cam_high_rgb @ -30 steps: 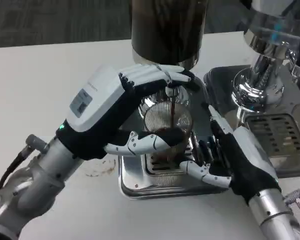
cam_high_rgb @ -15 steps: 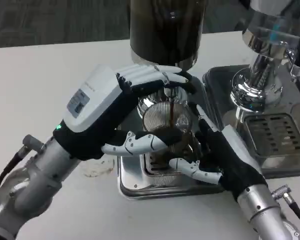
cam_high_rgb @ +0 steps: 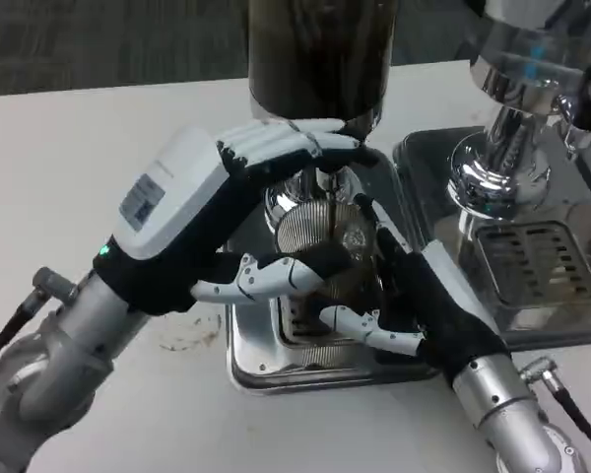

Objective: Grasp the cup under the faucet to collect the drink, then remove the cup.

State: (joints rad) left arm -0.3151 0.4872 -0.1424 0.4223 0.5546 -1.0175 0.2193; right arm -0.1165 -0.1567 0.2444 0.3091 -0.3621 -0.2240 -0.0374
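On the white bench (cam_high_rgb: pixel 98 158), a ribbed clear cup (cam_high_rgb: pixel 320 241) stands on the steel drip tray (cam_high_rgb: pixel 266 370) directly under the faucet (cam_high_rgb: pixel 327 179) of a dark drink dispenser (cam_high_rgb: pixel 320 54). The left hand (cam_high_rgb: pixel 227 222) reaches over from the left, its upper fingers (cam_high_rgb: pixel 286 143) resting at the faucet. The right hand (cam_high_rgb: pixel 419 310) is open around the cup from the right. A chrome machine (cam_high_rgb: pixel 512 118) stands far right.

White table (cam_high_rgb: pixel 98 168), steel drip trays (cam_high_rgb: pixel 276 370).
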